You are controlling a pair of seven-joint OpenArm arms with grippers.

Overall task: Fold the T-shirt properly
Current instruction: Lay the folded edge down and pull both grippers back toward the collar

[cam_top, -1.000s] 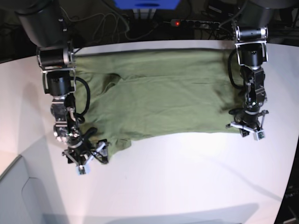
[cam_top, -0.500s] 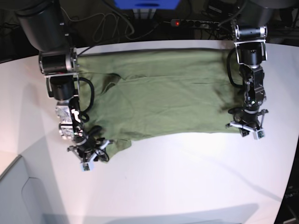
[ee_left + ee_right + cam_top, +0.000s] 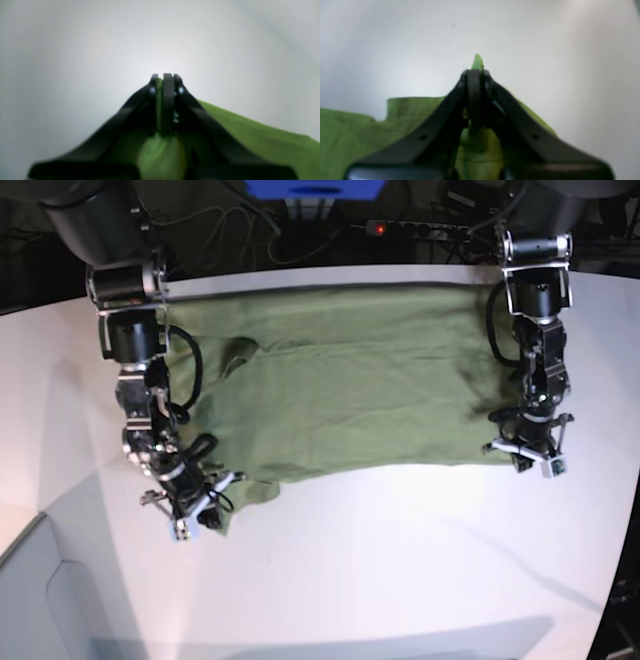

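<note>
The olive-green T-shirt [image 3: 350, 380] lies spread flat across the far half of the white table [image 3: 400, 560]. My left gripper [image 3: 527, 456] is at the shirt's near right corner; in the left wrist view the gripper [image 3: 165, 76] is shut with green cloth [image 3: 262, 135] pinched between its fingers. My right gripper [image 3: 195, 515] is at the shirt's near left corner; in the right wrist view the gripper [image 3: 475, 71] is shut on a fold of the T-shirt [image 3: 352, 130], and a tip of cloth pokes past the fingertips.
Cables and a power strip [image 3: 415, 227] lie behind the table's far edge. A blue box [image 3: 315, 188] stands at the back. The table's front left edge drops off near a grey surface [image 3: 40, 600].
My right arm has drawn in toward the shirt's near left corner and its gripper has closed on the cloth. The left arm has stayed still at the right corner.
</note>
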